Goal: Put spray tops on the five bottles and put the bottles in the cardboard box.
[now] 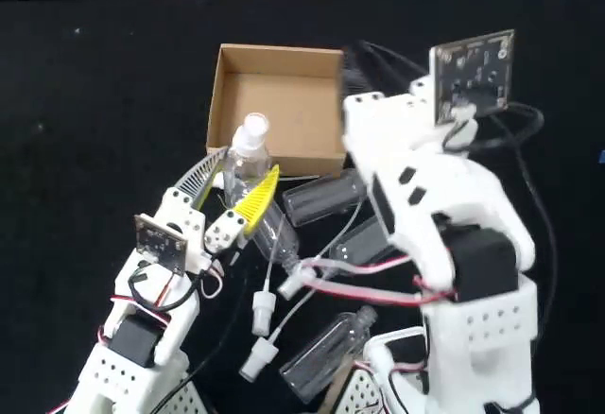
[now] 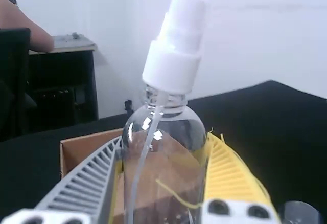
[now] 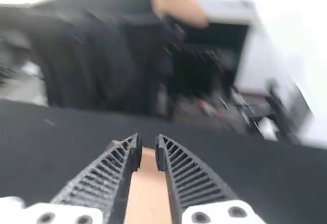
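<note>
Left gripper (image 1: 249, 163) clamps the capped bottle (image 2: 171, 132) at the box (image 1: 279, 52) wall — loose bottles (image 1: 326, 353) and tops (image 1: 262, 315) lie in front and to the right of it; right gripper (image 3: 147, 150) is slightly apart.

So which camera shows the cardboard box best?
The high view: nearly the whole open cardboard box from above. Left wrist view: a corner behind the bottle. Right wrist view: a tan strip seen through the right end effector.
</note>
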